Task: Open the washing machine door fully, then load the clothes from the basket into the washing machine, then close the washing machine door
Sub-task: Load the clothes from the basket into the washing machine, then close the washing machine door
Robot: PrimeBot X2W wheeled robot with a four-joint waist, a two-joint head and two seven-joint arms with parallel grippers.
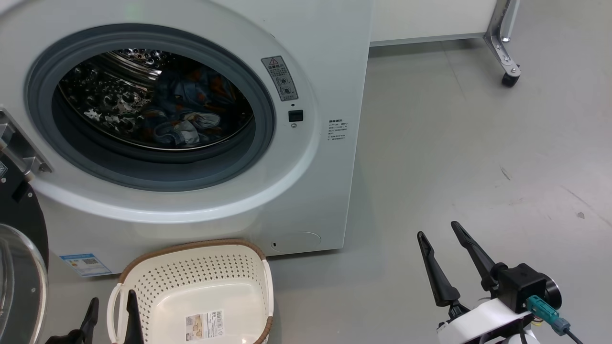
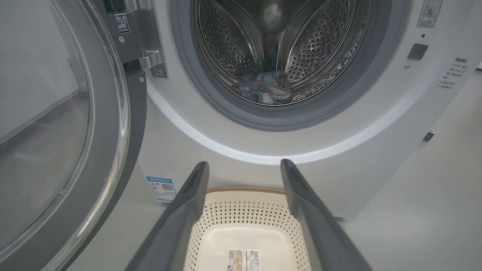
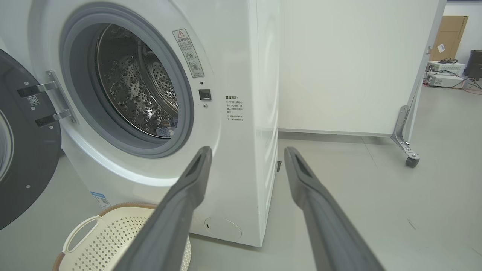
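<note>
Left of the washer (image 1: 306, 191): the door (image 1: 19, 258) stands wide open on its hinge (image 1: 21, 153), at the robot's left side.
Inside the drum (image 1: 105, 95): the clothes (image 1: 186, 119) lie in a low heap of blue, orange-printed cloth near the bottom.
On the floor (image 1: 478, 143): the basket (image 1: 191, 246) sits just before the washer, bare down to its label, so loading looks done.
Step left: by my reading, only closing the door.
Left hand (image 1: 113, 297): fingers spread wide, holding nothing, low over the basket's near left corner, with the door just beside it on the left.
Right hand (image 1: 437, 229): fingers spread wide, holding nothing, over bare floor to the right of the washer and well apart from the door.
Key relation: the door lies left of the left hand and close to it. The hinge line runs upright on the left of the opening. I judge the door must be pushed rightward and in, towards the latch slot (image 1: 295, 115) on the opening's right.
Nearer arm: the left, plainly. The right would have to cross the whole front.
Head view: shows both hands at once, but the door only as a sliver at the edge.
Left wrist view: shows the door's glass and a long sweep of its rim, the hinge plate, the heap deep in the drum and the bare basket between the fingers. The door's outer edge runs off the frame.
Right wrist view: shows the door's dark inner face with both hinge arms from the side, and how far it stands off the front.
</note>
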